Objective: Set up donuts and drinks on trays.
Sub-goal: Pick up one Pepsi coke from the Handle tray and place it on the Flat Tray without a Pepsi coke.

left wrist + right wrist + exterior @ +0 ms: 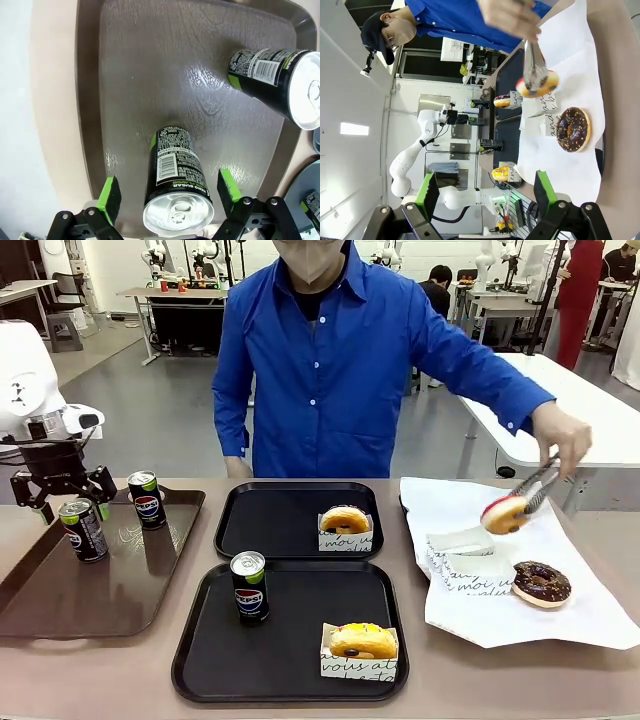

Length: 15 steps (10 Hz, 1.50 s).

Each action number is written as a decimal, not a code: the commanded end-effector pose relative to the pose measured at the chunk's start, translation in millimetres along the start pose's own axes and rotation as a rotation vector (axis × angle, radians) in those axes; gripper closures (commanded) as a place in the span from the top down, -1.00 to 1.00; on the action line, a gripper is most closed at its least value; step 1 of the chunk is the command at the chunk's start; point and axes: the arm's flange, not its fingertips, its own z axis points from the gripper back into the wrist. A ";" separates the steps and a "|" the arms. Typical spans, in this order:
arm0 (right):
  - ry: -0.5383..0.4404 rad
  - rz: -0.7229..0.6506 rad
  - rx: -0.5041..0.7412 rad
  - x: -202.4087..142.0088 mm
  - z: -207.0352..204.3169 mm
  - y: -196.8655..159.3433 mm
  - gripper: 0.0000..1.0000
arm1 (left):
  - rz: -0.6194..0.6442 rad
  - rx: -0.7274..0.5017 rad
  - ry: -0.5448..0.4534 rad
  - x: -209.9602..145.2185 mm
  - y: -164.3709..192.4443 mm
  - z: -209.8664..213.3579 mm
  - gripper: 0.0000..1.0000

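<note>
Nearest, the black tray (210, 650) right of the brown tray (60, 590) has its can (249, 586) and donut (363, 641); the farther tray (265, 525) lacks a drink. Left tool (169, 192) hangs wide apart astride the brown tray's front can (177, 170); next, likely squeeze and lift upright. Right tool (485, 191) gapes empty.
</note>
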 end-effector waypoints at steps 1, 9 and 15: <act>0.001 0.001 0.012 -0.2 0.0 0.8 1.00 | -0.019 -0.008 0.034 6.5 -1.6 -1.2 1.00; 0.001 0.001 0.012 -0.2 0.0 0.8 1.00 | -0.029 -0.051 0.030 4.2 -1.0 -2.6 -1.00; 0.001 0.001 0.012 -0.2 0.0 0.8 1.00 | -0.082 -0.009 0.035 -21.8 -5.5 25.8 -0.83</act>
